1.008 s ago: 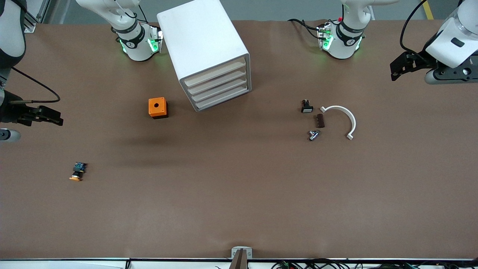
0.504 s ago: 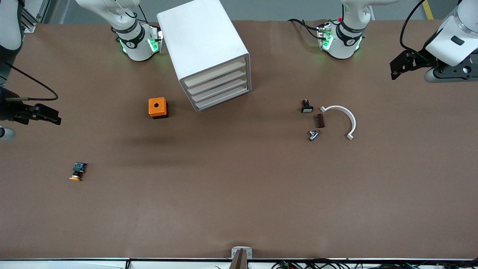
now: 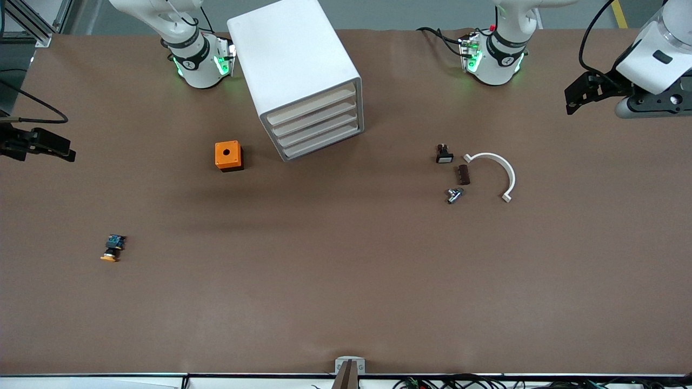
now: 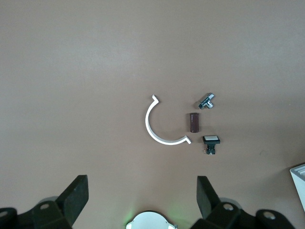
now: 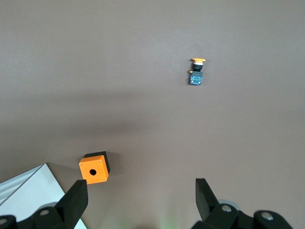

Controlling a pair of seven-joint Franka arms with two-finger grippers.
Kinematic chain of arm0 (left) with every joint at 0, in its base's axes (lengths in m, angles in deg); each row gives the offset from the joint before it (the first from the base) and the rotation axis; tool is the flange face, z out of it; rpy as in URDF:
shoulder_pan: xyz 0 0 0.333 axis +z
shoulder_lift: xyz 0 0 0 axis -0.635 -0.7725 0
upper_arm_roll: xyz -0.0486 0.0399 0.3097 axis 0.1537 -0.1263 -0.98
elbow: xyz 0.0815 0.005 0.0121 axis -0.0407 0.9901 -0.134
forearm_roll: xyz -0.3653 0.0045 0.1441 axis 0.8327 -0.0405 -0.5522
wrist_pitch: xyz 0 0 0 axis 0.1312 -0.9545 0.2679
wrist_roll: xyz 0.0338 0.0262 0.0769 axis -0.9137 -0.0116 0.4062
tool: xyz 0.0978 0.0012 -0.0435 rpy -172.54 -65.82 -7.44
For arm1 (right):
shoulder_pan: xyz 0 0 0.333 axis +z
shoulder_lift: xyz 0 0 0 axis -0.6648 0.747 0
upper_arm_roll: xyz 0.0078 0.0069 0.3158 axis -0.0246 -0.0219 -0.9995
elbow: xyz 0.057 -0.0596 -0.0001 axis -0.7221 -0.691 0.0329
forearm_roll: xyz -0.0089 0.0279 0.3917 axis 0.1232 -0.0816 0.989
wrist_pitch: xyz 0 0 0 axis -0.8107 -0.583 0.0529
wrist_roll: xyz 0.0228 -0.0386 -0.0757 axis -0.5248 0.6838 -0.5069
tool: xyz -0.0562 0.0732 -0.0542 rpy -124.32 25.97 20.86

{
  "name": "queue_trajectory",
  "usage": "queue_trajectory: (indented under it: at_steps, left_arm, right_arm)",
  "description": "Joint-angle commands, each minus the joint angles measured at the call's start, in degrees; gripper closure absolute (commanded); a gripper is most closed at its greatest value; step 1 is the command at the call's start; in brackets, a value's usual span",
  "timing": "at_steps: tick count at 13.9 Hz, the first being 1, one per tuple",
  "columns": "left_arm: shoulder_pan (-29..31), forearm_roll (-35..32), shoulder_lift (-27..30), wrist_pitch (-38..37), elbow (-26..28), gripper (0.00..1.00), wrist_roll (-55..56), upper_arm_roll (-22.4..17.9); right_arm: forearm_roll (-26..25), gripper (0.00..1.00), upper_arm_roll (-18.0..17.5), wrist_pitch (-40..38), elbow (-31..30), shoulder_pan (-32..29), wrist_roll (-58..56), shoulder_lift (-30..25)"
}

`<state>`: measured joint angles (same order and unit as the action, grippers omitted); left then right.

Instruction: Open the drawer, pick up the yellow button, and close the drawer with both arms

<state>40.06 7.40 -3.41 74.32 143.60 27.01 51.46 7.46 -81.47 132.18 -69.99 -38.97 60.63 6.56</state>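
button [image 3: 112, 249]: lies out on the table, right arm's end, nearer the camera than the orange cube [image 3: 228, 155]
drawer [image 3: 315, 120]: all four shut
right gripper [image 3: 51, 147]: wide, empty, up at table's edge
left gripper [image 3: 577, 99]: wide, empty, waiting
advice: looks near done; retract without grazing the cabinet [image 3: 292, 59]

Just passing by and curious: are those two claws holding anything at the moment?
Left gripper: open, holding nothing, up over the table.
Right gripper: open, holding nothing, up over the table.
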Motion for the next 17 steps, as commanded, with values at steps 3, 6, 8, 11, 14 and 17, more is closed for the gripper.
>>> queue_trajectory:
  at_steps: [3, 6, 8, 11, 14, 17]
  left_arm:
    - [0.23, 0.86, 1.43, 0.64, 2.00, 0.00, 0.23, 0.11]
    - [0.32, 0.77, 0.90, 0.73, 1.74, 0.00, 0.23, 0.02]
    - [0.32, 0.60, 0.55, 1.43, 1.57, 0.00, 0.23, 0.02]
    - [0.23, 0.59, 0.20, 1.87, 1.57, 0.00, 0.23, 0.02]
    - [0.32, 0.86, 0.37, 1.87, 1.48, 0.00, 0.23, 0.02]
    - [0.41, 0.86, 0.28, 1.78, 0.60, 0.00, -0.64, -0.07]
  right_arm:
    - [0.89, 0.00, 0.39, -3.01, -0.54, -0.41, 1.13, -3.70]
    - [3.51, 0.00, 0.48, -1.19, -5.62, -3.74, 1.05, -6.86]
    - [3.09, 0.00, 0.30, 3.89, -12.19, -3.49, 0.96, -11.67]
    - [1.33, 0.00, 0.22, 9.28, -19.70, -1.47, 0.96, -17.15]
    - [0.19, 0.00, 0.04, 9.55, -19.44, -1.38, 0.96, -17.15]
    - [0.18, 0.00, 0.04, 9.81, -19.35, -1.29, 1.05, -17.15]
